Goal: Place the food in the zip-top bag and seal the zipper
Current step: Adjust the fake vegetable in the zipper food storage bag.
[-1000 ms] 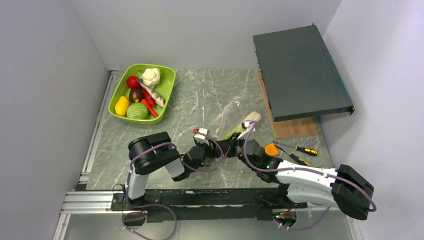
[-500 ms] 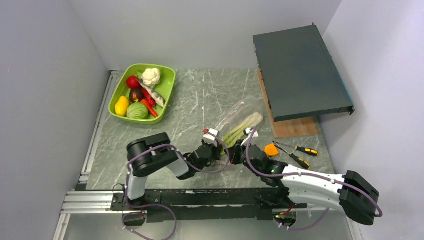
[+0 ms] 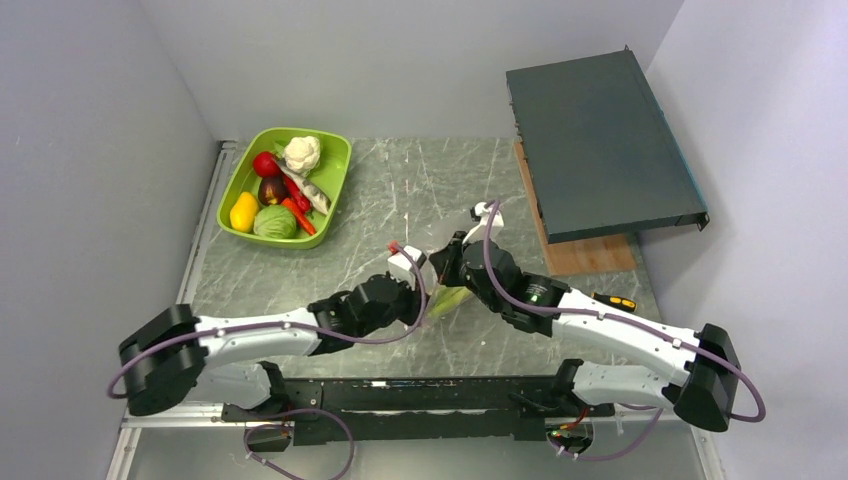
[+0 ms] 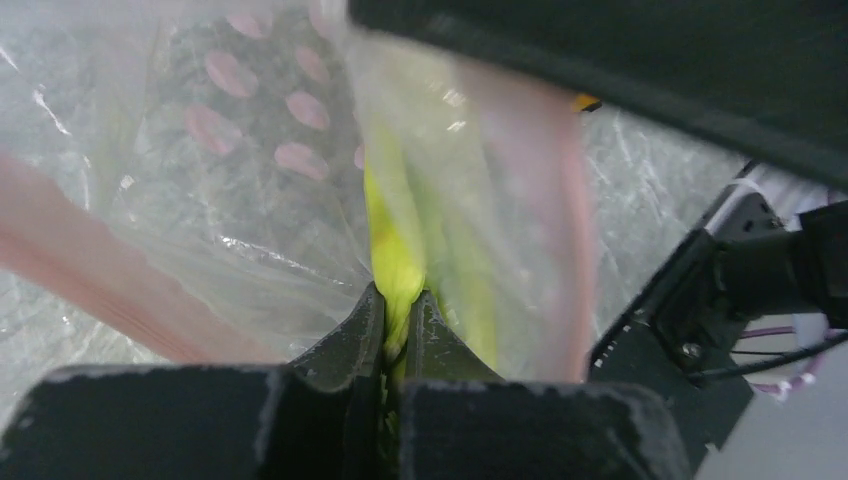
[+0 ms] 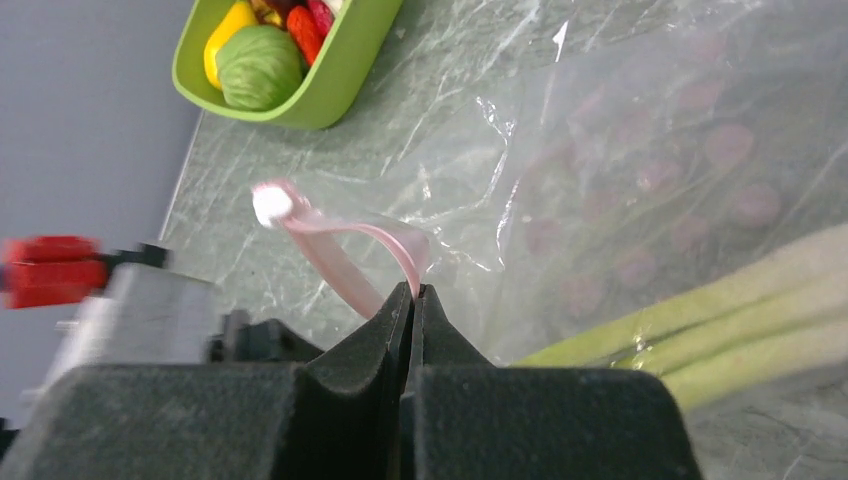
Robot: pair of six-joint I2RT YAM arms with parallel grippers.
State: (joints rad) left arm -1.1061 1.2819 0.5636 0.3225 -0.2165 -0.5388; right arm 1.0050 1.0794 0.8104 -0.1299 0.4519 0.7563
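Observation:
My left gripper [image 4: 400, 298] is shut on the end of a yellow-green stalk [image 4: 395, 255] of the food, at the mouth of the clear zip-top bag [image 4: 230, 220]. My right gripper [image 5: 412, 290] is shut on the bag's pink zipper [image 5: 340, 235] and holds it up off the table. Pale green stalks [image 5: 720, 310] lie inside the bag [image 5: 620, 130]. From above, both grippers [image 3: 430, 293] [image 3: 447, 270] meet at mid-table and cover most of the bag; a bit of stalk [image 3: 450, 298] shows. More food, such as a yellow pepper [image 3: 243, 211] and a cabbage [image 3: 274, 221], sits in the tray.
The lime-green tray [image 3: 345, 160] stands at the back left, also in the right wrist view [image 5: 340, 75]. A dark grey box [image 3: 600, 140] rests on a wooden board [image 3: 590, 255] at the back right. A screwdriver [image 3: 620, 302] lies beside the right arm.
The left gripper has closed on the stalk. The left arm has swung out and now reaches in low from the left. Both grippers and the bag's mouth have moved up, higher over the table.

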